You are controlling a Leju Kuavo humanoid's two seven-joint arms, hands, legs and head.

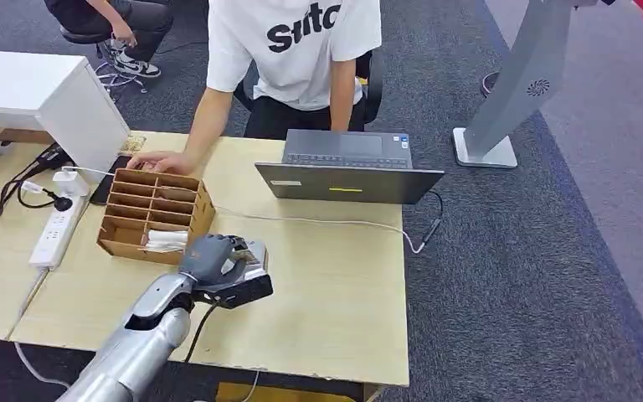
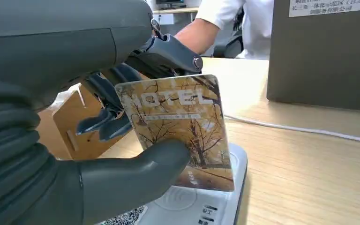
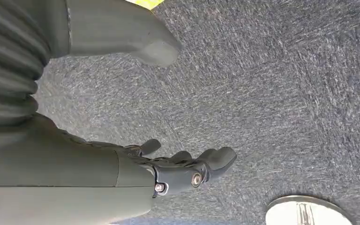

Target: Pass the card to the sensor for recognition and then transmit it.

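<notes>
1. My left hand (image 2: 122, 154) pinches the card (image 2: 180, 129) between thumb and fingers, upright over the sensor (image 2: 201, 206) on the table (image 1: 335, 285).
2. The card's lower edge seems to touch the sensor, though I cannot be sure.
3. My right hand (image 3: 168, 168) hangs over carpet, fingers spread, holding nothing.

Card (image 2: 178, 126): amber-yellow with bare brown trees and white "HOTEL" lettering, held by the grey left hand (image 2: 122, 140). Sensor (image 2: 201, 206): white, black-edged. Surface (image 1: 335, 276): pale wood; divided box (image 1: 155, 209): brown cardboard.
</notes>
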